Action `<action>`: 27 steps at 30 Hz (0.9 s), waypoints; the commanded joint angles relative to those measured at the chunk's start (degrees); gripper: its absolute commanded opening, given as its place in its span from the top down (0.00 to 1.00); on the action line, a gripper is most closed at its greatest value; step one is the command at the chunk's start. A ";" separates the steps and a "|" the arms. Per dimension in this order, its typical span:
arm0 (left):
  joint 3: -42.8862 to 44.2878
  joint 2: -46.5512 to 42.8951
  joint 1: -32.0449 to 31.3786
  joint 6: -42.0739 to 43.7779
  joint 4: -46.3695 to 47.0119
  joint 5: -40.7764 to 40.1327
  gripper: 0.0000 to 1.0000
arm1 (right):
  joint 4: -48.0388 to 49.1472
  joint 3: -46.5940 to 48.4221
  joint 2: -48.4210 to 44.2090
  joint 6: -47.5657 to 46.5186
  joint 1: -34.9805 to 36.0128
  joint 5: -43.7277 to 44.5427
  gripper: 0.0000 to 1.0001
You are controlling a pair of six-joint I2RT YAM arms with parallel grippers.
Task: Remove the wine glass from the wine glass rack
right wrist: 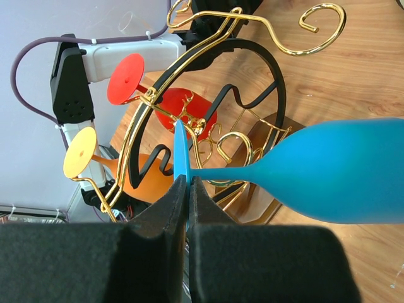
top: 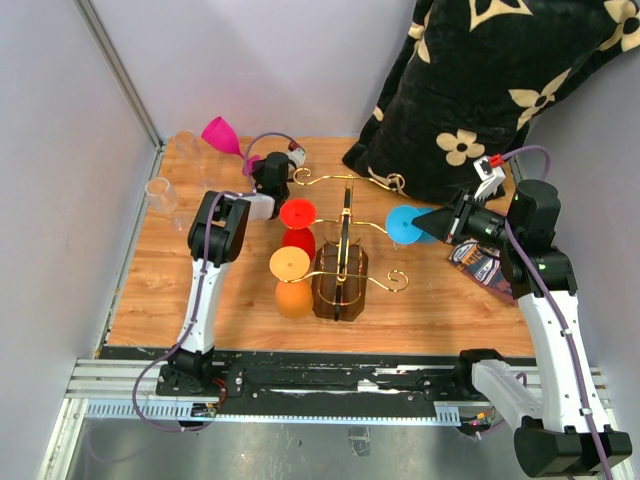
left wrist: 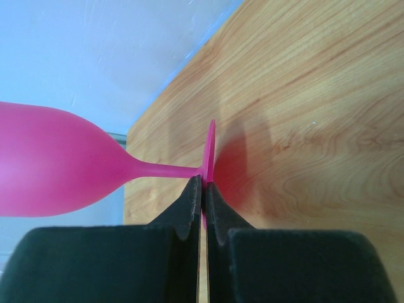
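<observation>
The gold wire wine glass rack [top: 345,225] stands mid-table on its dark brown base. A red glass [top: 297,225] and an orange glass [top: 291,280] hang upside down on its left arms; both also show in the right wrist view, the red glass [right wrist: 183,107] above the orange glass [right wrist: 136,180]. My left gripper [top: 252,163] is shut on the foot of a pink wine glass [left wrist: 57,167], held sideways at the far left, clear of the rack. My right gripper [top: 440,222] is shut on the foot of a blue wine glass [right wrist: 334,170], held just right of the rack.
Clear plastic cups [top: 165,195] stand near the left wall. A black cushion with cream flowers [top: 490,90] fills the far right corner. A dark snack packet [top: 480,265] lies under the right arm. Grey walls close in on both sides.
</observation>
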 commanded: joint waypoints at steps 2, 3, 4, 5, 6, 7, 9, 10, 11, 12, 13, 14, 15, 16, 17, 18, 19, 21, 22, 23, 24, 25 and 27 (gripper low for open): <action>-0.04 4.00 -0.53 -0.08 0.48 1.97 0.97 | 2.64 -0.45 -0.14 0.28 -1.38 -2.04 0.99; 0.05 4.24 -0.63 -0.07 0.55 1.91 0.96 | 2.73 -0.45 -0.14 0.25 -1.34 -2.11 0.99; 0.14 4.47 -0.82 -0.19 0.55 2.00 0.95 | 2.75 -0.43 -0.18 0.20 -1.30 -2.12 0.99; 0.19 4.65 -0.99 -0.17 0.65 2.01 0.93 | 2.80 -0.47 -0.12 0.09 -1.25 -2.13 0.99; 0.19 4.91 -1.20 -0.10 0.85 1.90 0.93 | 2.83 -0.49 -0.11 0.08 -1.13 -2.06 0.99; 0.19 5.03 -1.39 0.11 1.03 1.67 0.93 | 2.78 -0.50 -0.14 0.01 -1.00 -2.09 0.99; -0.24 5.06 -1.74 0.64 1.90 1.63 0.93 | 2.84 -0.46 -0.21 -0.08 -0.86 -2.13 0.99; -0.43 5.08 -1.85 0.77 2.50 1.65 0.93 | 2.85 -0.47 -0.23 -0.10 -0.85 -2.13 0.99; -0.58 4.97 -1.97 0.86 2.80 1.77 0.93 | 2.85 -0.35 -0.23 -0.08 -0.85 -2.22 0.99; -0.52 4.98 -2.06 0.72 2.85 1.91 0.93 | 2.84 -0.26 -0.23 -0.10 -0.85 -2.26 0.99; -0.44 4.97 -2.10 0.49 2.86 1.92 0.92 | 2.84 -0.24 -0.23 -0.10 -0.85 -2.32 0.99; -0.35 4.95 -2.27 0.34 2.86 2.03 0.91 | 2.84 -0.26 -0.23 -0.09 -0.85 -2.31 0.99; -0.27 4.92 -2.36 0.10 2.74 2.17 0.88 | 2.87 -0.24 -0.23 -0.08 -0.85 -2.29 0.99; -0.15 4.94 -2.52 -0.12 2.39 2.31 0.85 | 2.85 -0.24 -0.23 -0.10 -0.85 -2.30 0.99; 0.19 4.95 -2.71 -0.49 1.85 2.50 0.82 | 2.94 -0.24 -0.23 -0.10 -0.83 -2.38 0.99; 0.57 5.03 -2.79 -0.87 1.36 2.90 0.79 | 2.93 -0.24 -0.23 -0.10 -0.85 -2.39 0.99; 1.02 5.16 -2.91 -1.27 0.63 3.08 0.78 | 2.93 -0.28 -0.23 -0.10 -0.81 -2.43 0.99; 1.95 5.72 -3.18 -1.72 -0.89 3.22 0.76 | 3.04 -0.24 -0.23 -0.09 -0.83 -2.52 0.99; 2.29 5.95 -3.29 -1.70 -1.08 3.12 0.76 | 3.07 -0.18 -0.23 -0.09 -0.81 -2.56 0.99; 2.42 6.18 -3.45 -1.62 -1.14 2.93 0.74 | 3.03 -0.16 -0.23 -0.07 -0.78 -2.57 0.99; 2.47 6.21 -3.57 -1.63 -1.10 2.99 0.71 | 3.03 -0.22 -0.23 -0.09 -0.76 -2.57 0.99; 2.40 6.22 -3.60 -1.65 -1.14 3.16 0.67 | 3.10 -0.12 -0.21 -0.08 -0.80 -2.57 0.99; 2.35 6.13 -3.69 -1.86 -1.54 3.48 0.63 | 3.12 -0.16 -0.23 -0.10 -0.79 -2.61 0.99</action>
